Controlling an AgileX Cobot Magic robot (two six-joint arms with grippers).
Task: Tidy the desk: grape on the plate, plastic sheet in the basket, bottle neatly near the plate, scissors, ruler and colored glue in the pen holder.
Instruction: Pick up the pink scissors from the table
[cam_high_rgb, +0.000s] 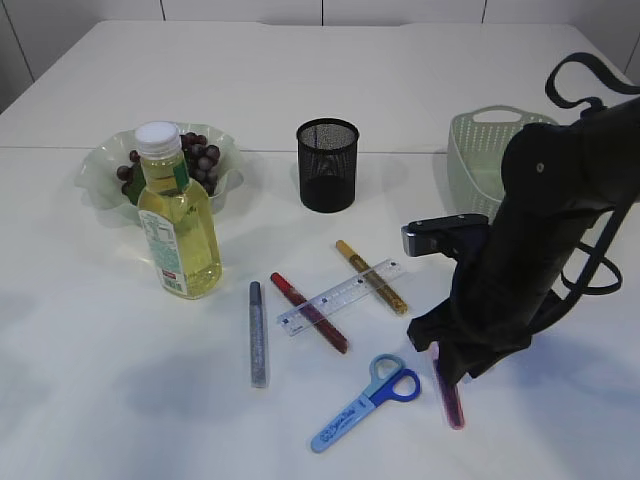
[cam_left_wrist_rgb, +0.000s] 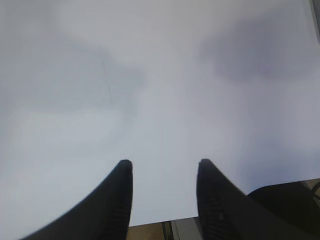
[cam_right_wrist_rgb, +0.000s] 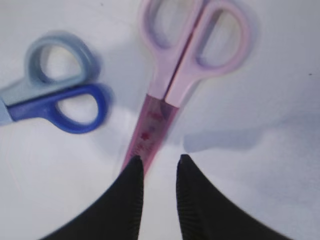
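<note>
The right gripper (cam_right_wrist_rgb: 157, 167) hangs low over the near right of the white table (cam_high_rgb: 90, 330), its black fingers (cam_right_wrist_rgb: 129, 192) slightly parted beside the blade of the pink plastic scissors (cam_right_wrist_rgb: 187, 60); whether they touch the blade cannot be told. The blue-handled scissors (cam_high_rgb: 365, 402) lie just to the left. The left gripper (cam_left_wrist_rgb: 164, 172) hovers with its jaws apart above bare tabletop. The clear plastic ruler (cam_high_rgb: 340, 295) rests across the red glue stick (cam_high_rgb: 308, 312) and gold glue stick (cam_high_rgb: 372, 277), near the black mesh pen holder (cam_high_rgb: 327, 165).
</note>
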